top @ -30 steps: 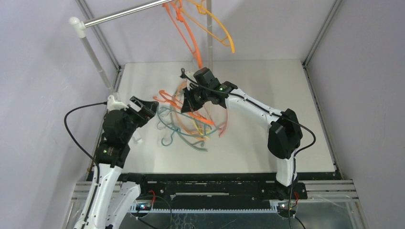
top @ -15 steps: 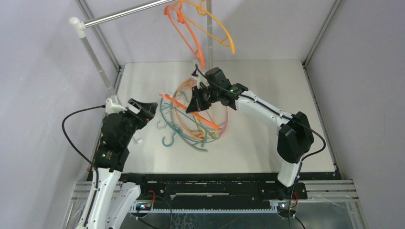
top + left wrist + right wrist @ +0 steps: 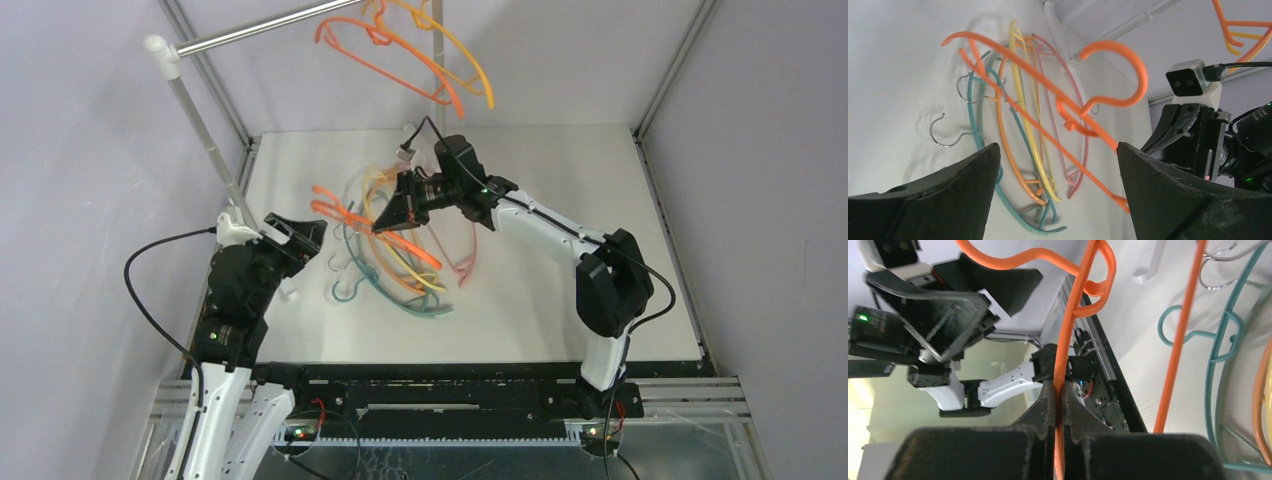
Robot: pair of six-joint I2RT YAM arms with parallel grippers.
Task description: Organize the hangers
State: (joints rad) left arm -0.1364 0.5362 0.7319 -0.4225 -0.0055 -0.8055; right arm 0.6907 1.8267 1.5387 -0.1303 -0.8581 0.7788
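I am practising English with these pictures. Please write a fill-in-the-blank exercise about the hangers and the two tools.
1. The right tool is shut on an ___ hanger.
2. The left tool is ___ and holds nothing.
3. The hangers on the rail are orange and ___.

Missing words: orange; open; yellow.

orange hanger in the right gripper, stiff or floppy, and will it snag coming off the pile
Probably light and stiff: the orange hanger is a thin plastic rod that holds its curve though the right gripper pinches it at one spot. Gripped that way it would likely swing or pivot. Its arm crosses the pile of hangers, so it may snag one.
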